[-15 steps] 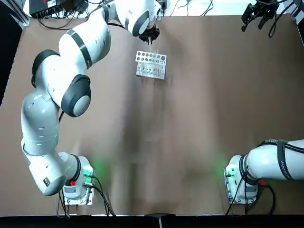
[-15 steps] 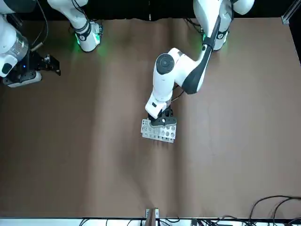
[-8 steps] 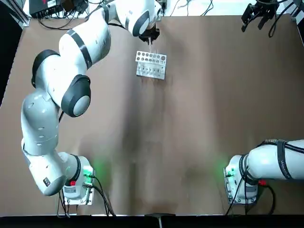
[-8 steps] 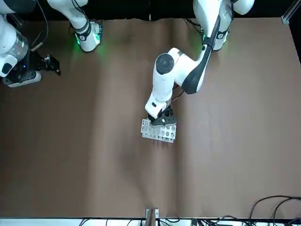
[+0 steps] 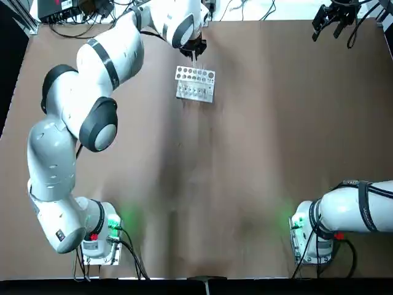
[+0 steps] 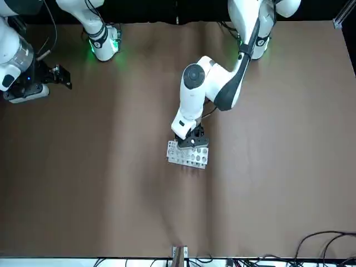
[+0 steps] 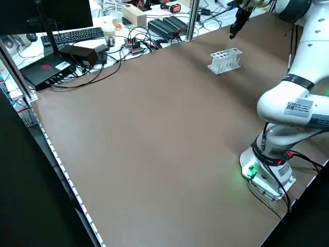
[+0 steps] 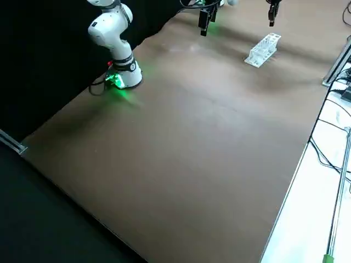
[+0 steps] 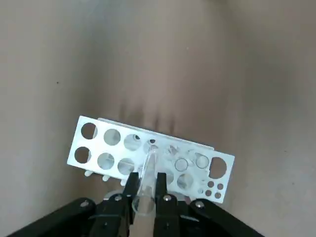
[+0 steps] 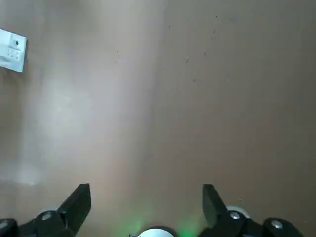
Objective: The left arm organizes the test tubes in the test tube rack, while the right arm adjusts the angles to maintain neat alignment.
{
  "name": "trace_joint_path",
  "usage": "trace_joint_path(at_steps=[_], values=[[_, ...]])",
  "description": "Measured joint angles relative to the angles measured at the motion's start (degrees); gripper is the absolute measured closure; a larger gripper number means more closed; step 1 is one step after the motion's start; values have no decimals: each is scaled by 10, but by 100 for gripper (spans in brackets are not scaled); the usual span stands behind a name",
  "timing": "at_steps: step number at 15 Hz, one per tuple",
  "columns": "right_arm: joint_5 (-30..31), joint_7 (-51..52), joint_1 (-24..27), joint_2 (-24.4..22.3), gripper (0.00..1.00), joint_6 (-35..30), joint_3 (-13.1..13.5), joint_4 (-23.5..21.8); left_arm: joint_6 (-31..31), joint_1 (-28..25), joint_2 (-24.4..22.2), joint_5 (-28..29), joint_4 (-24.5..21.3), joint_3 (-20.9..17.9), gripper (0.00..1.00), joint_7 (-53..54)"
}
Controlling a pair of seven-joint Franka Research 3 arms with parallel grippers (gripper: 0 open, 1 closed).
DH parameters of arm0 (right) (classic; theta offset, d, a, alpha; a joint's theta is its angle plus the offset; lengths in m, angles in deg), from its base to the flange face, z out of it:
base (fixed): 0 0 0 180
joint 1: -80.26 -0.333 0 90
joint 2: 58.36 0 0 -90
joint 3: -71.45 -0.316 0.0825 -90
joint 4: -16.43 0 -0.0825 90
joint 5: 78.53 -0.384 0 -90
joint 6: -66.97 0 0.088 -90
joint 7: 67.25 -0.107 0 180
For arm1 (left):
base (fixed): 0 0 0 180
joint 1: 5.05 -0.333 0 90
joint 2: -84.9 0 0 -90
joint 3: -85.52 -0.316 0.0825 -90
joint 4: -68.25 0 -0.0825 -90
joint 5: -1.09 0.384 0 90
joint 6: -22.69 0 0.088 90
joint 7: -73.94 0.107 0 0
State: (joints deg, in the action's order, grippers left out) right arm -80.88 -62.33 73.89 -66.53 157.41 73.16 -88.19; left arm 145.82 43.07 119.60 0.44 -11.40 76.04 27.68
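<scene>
The white test tube rack [image 5: 195, 84] [image 6: 187, 154] stands on the brown table toward its far side. My left gripper [image 5: 195, 48] [image 6: 190, 140] hangs just over the rack's far edge. In the left wrist view it [image 9: 144, 180] is shut on a clear test tube [image 9: 147, 168] held upright, tip pointing down at the middle holes of the rack [image 9: 98, 148]. A few holes beside that tip show glassy rims [image 9: 181, 164]. My right gripper [image 5: 334, 18] [image 6: 58, 77] is parked at the far right corner, open [image 10: 145, 197] with nothing between its fingers.
Both arm bases [image 5: 101, 236] [image 5: 310, 236] glow green at the near edge. Cables and electronics [image 5: 67, 9] lie beyond the table's far edge. A keyboard [image 7: 72, 35] and boxes sit on a side bench. A corner of the rack [image 10: 12, 52] shows in the right wrist view.
The left arm has shifted very slightly above the rack, still holding the tube. The right arm has not moved.
</scene>
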Motion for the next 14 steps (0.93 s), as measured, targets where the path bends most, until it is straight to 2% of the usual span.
trace_joint_path(at_steps=[14], values=[[0,0,0,0,0,0,0,0,10,-2,11,0,0,-2,82,0]])
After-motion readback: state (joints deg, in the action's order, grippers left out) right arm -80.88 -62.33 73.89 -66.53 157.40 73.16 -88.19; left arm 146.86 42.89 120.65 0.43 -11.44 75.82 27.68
